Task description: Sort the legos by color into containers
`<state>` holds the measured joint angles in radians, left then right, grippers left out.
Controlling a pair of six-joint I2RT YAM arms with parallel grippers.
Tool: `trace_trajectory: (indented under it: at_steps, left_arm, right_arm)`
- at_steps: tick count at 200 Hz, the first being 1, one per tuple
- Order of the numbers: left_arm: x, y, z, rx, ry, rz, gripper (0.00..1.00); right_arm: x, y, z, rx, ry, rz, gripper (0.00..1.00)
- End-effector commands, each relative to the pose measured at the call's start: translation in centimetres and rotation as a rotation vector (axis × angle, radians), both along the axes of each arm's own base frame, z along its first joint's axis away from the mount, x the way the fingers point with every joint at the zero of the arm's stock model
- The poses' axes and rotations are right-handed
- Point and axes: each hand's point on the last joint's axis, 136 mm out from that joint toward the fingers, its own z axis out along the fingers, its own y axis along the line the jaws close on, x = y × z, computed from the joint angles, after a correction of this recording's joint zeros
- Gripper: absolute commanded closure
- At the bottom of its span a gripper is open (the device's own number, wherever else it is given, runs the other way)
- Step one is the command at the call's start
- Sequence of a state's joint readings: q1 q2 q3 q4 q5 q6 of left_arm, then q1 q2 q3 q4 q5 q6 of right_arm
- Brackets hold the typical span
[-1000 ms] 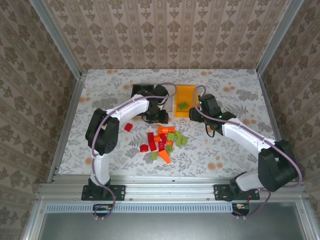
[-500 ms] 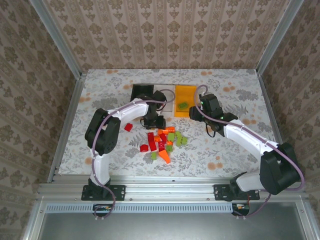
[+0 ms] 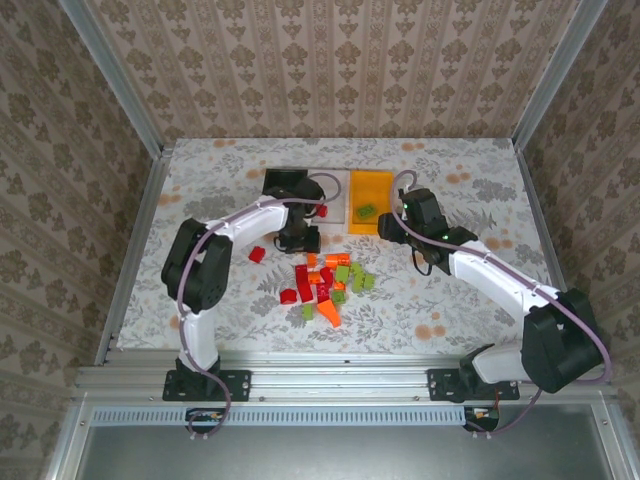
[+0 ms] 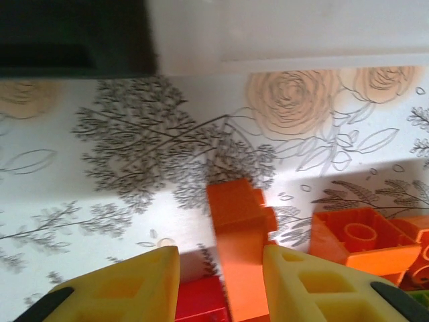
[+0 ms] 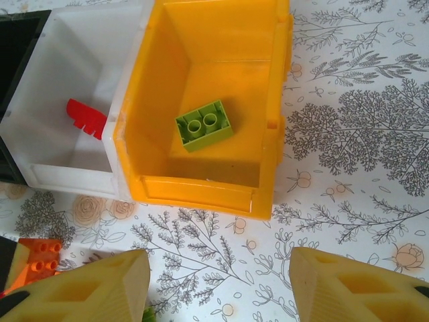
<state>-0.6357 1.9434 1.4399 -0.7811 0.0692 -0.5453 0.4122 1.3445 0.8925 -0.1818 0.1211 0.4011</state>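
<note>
The legos lie in a loose pile [image 3: 325,285] of red, orange and light green bricks at mid table, and a lone red one [image 3: 257,254] sits to its left. My left gripper [image 3: 300,240] is low at the pile's far edge. Its jaws [image 4: 220,268] straddle an orange brick [image 4: 238,208] that touches the right finger, with a gap at the left finger. The containers stand in a row: black [image 3: 285,183], white [image 3: 335,195], orange-yellow [image 3: 368,195]. My right gripper [image 5: 220,275] hangs open and empty just in front of the orange-yellow bin [image 5: 201,191].
A green brick [image 5: 204,125] lies in the orange-yellow bin and a red brick [image 5: 86,116] in the white bin [image 5: 67,178]. Another orange brick [image 4: 362,241] sits right of the left jaws, a red one [image 4: 201,302] beneath them. Walls enclose the table.
My left gripper has come back from the bins toward the pile, dropped over the orange brick, and its jaws have narrowed. The right arm has hardly moved.
</note>
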Motion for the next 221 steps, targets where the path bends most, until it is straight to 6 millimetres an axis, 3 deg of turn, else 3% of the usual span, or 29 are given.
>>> trace_trajectory:
  at_steps: [1,47,73,221]
  left_arm:
    - [0.1,0.9,2.1,0.010,-0.049,-0.007,0.60]
    - [-0.9,-1.1,2.1,-0.035,-0.020,-0.037,0.40]
    - [-1.2,-1.7,1.1,-0.029,-0.009,-0.021,0.38]
    - [-0.3,-0.9,-2.9,0.049,0.006,0.018,0.61]
  right_arm:
    - [-0.2,0.1,0.5,0.040,-0.017,0.001,0.41]
    - [-0.2,0.2,0.6,0.049,-0.022,0.004,0.41]
    - [-0.2,0.3,0.4,0.047,-0.018,0.006,0.41]
    - [-0.4,0.8,1.1,0.078,-0.031,0.030,0.41]
